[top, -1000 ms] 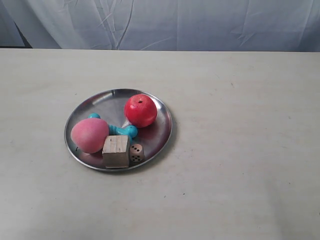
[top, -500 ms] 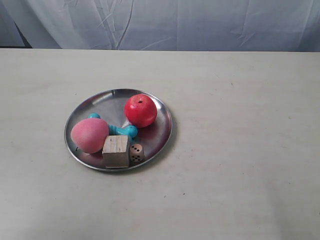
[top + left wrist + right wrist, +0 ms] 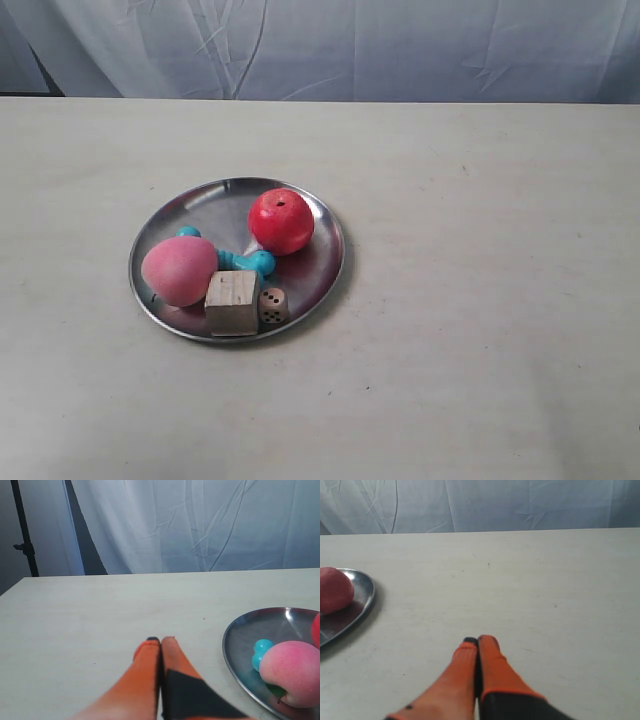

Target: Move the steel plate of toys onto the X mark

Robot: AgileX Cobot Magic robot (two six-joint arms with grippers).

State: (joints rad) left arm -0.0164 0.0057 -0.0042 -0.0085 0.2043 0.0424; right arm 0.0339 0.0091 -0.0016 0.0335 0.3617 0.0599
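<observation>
On the left gripper [image 3: 161, 639]: two smooth orange fingers [image 3: 142, 675], tapering to rounded tips. One tip wears a black cap [image 3: 152, 640]. Back from the tips, the other finger carries an angular black patch [image 3: 195, 700].

On the right gripper [image 3: 478, 640]: same orange pair, one tip dark. Back from the tips, a black band [image 3: 515, 707] crosses one finger; its mate shows a small dark dot [image 3: 409, 707], screw or mark unclear.

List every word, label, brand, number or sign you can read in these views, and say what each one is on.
Words, labels, brands, printed numbers: none in any view.
Die on the plate: dark dots, too small to count surely.
X mark: not visible on the table in any view.
</observation>
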